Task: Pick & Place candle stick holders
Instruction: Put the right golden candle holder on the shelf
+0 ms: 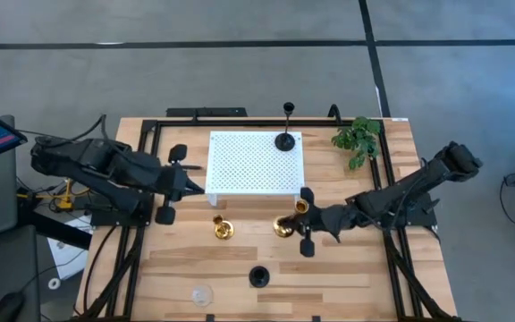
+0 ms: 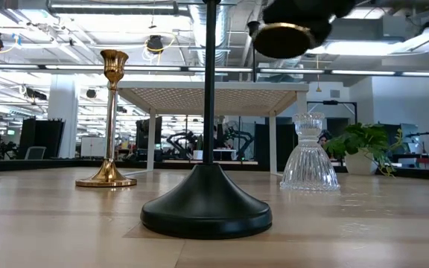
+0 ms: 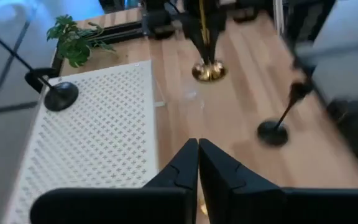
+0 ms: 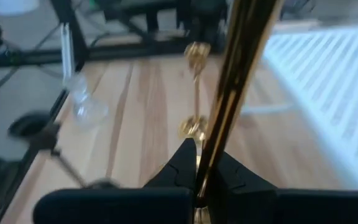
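One holder (image 1: 285, 140) stands on the platform (image 1: 253, 161), four others on the table (image 1: 347, 268) before it.

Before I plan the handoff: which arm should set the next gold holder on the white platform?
Probably the right. Its gripper is shut on a gold holder just in front of the white platform. The left gripper is shut and holds nothing.
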